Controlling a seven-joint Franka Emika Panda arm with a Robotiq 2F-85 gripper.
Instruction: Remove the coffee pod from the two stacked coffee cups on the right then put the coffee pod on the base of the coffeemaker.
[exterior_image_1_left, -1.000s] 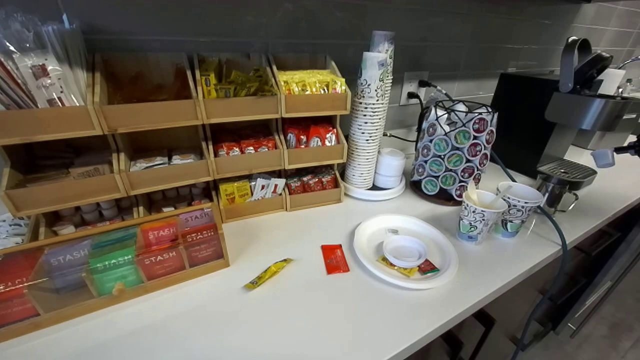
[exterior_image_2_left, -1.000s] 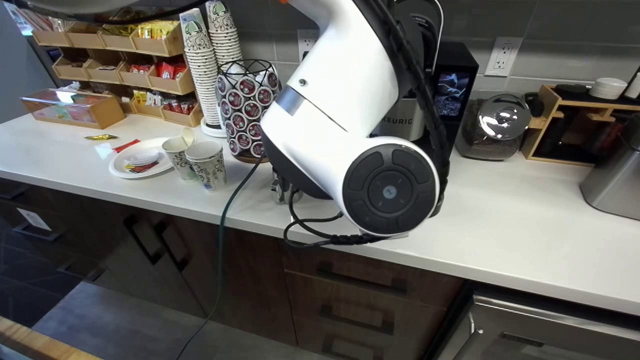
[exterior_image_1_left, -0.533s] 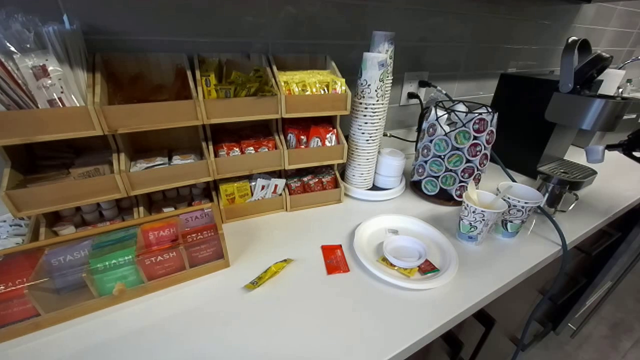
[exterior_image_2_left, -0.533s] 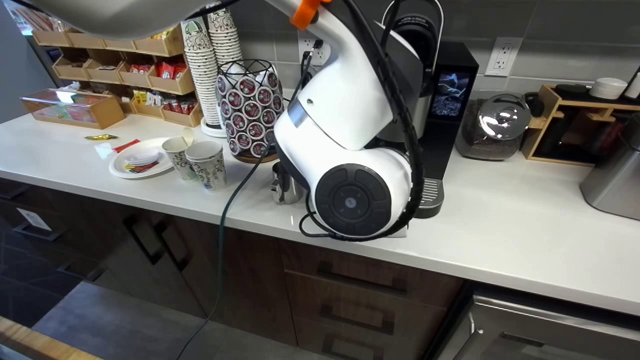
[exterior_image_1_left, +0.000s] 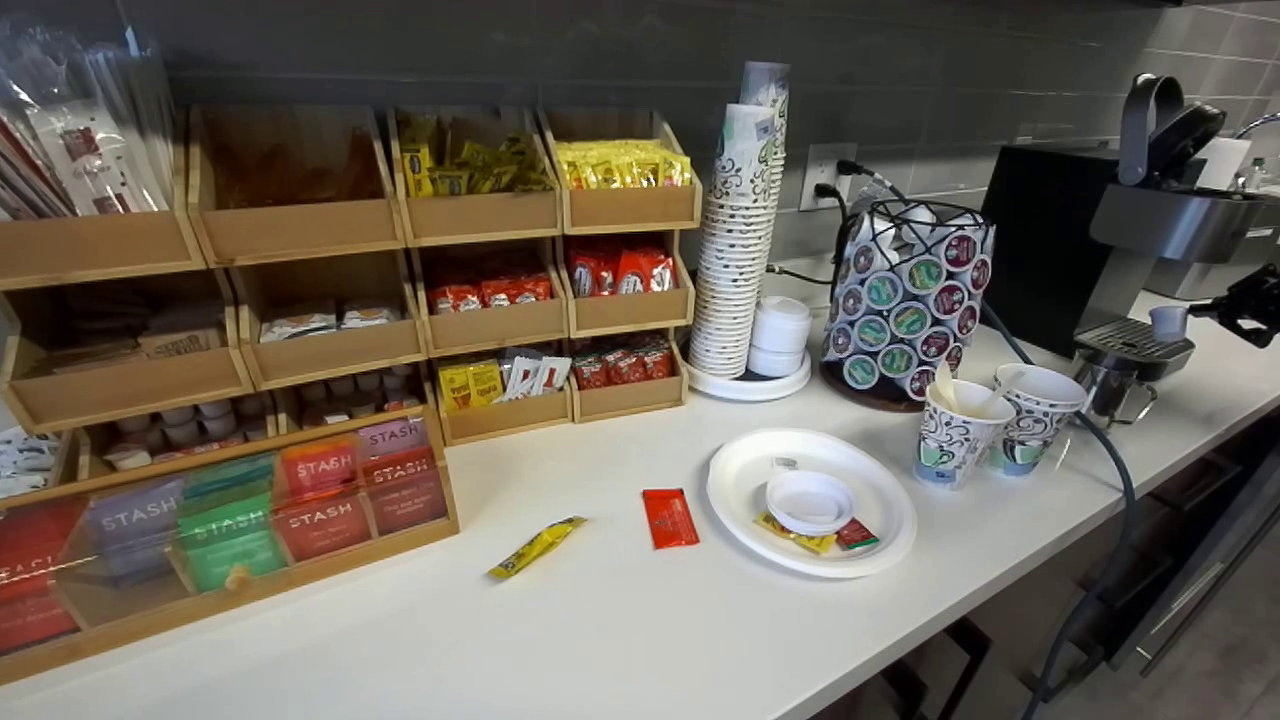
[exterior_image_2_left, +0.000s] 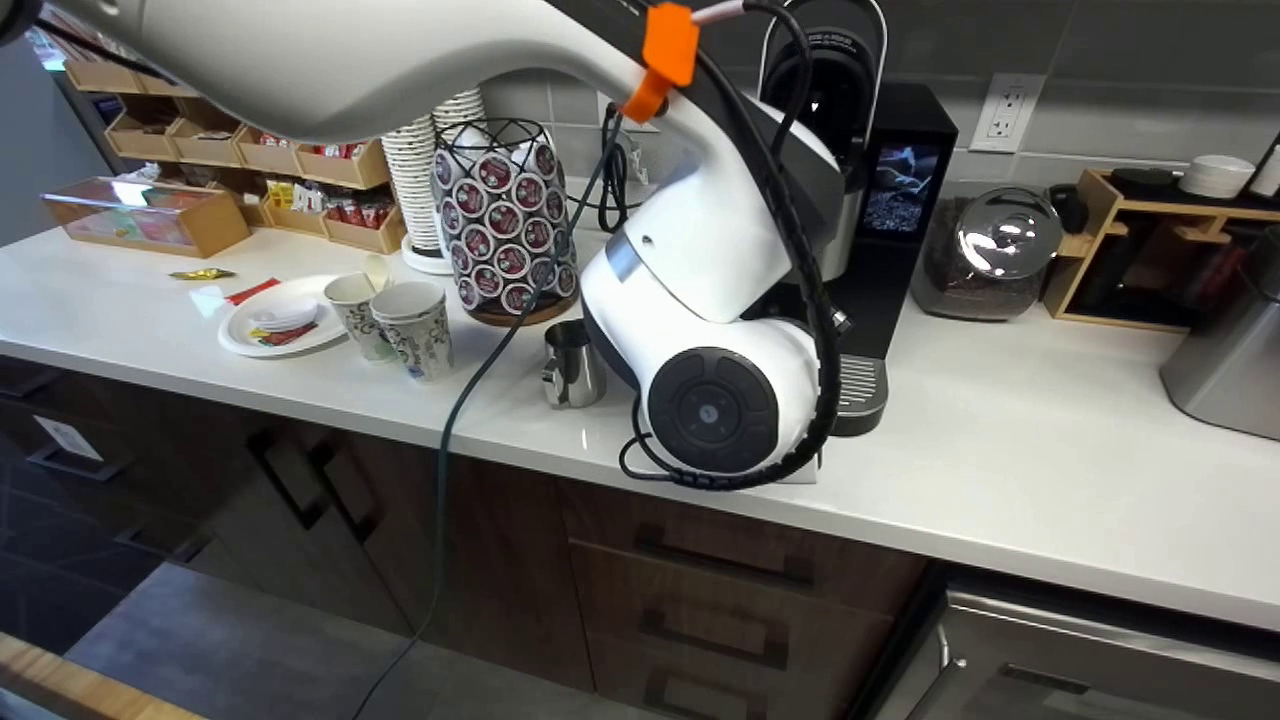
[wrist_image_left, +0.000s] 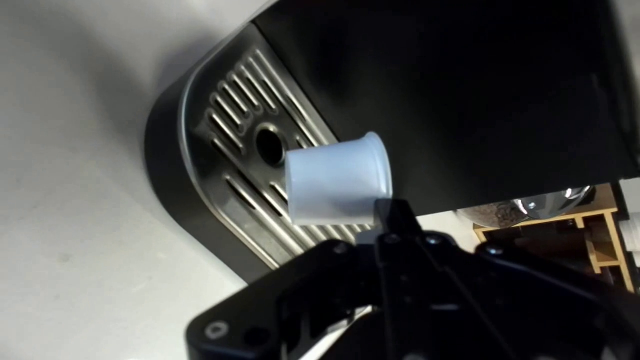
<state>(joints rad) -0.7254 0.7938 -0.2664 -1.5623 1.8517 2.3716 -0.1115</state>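
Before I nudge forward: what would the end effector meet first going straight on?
Probably the coffeemaker's black body, with the held pod leading; the wrist view leaves depth and clearance over the drip tray unclear.

- in both exterior views the white counter (exterior_image_1_left: 610, 640) is bright, while the cabinets (exterior_image_2_left: 500, 560) below it sink into dimness.
- in an exterior view the jar (exterior_image_2_left: 1000, 255) carries hard white glare, and a paler patch washes the clear-topped box (exterior_image_2_left: 130, 192).
- in the wrist view, soft-edged shadow lies on the counter, streaked highlights run along the base of the coffeemaker (wrist_image_left: 237, 160), and the coffee pod (wrist_image_left: 335, 182) has a cool blue-white cast.
- the gripper (wrist_image_left: 396, 215) there is nearly black, much of its detail lost.
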